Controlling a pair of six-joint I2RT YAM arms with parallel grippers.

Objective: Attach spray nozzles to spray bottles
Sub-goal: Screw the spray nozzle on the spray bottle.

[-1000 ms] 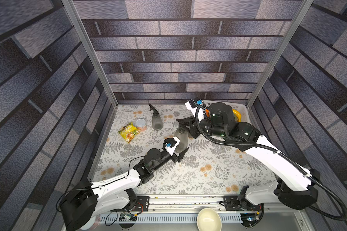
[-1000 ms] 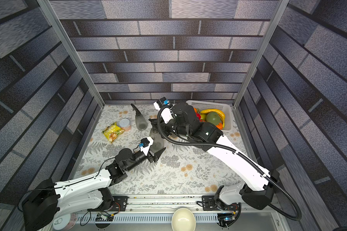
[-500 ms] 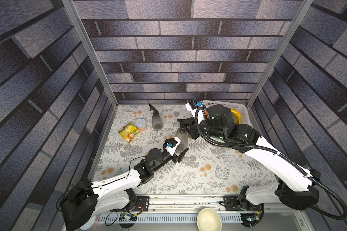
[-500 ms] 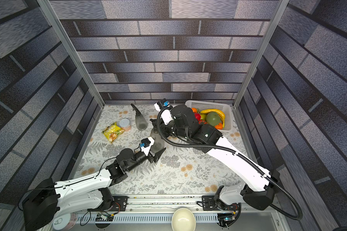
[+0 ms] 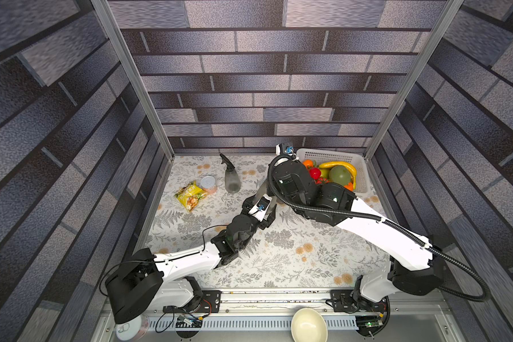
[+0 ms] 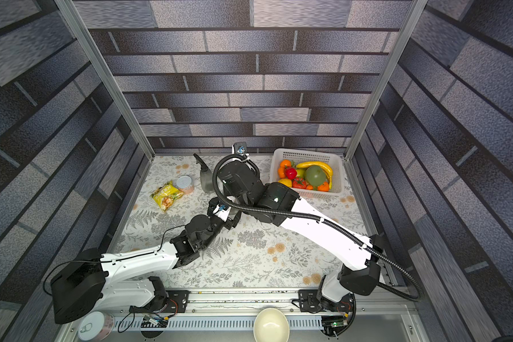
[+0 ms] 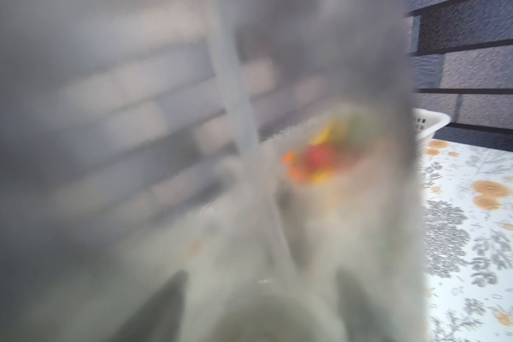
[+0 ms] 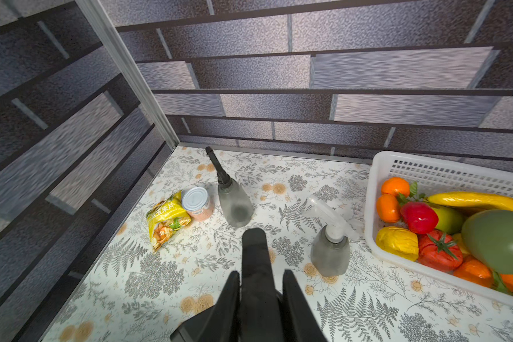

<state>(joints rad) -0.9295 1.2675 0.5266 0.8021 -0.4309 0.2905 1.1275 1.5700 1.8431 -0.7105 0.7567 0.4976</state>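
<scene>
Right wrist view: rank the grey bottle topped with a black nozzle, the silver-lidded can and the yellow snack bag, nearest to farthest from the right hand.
From the right hand, shut on a black spray nozzle:
1. Smoky grey translucent bottle with a black nozzle: upright, just ahead.
2. Short silver-lidded can: beside that bottle, farther left.
3. Yellow snack bag: beyond the can, leftmost.
</scene>
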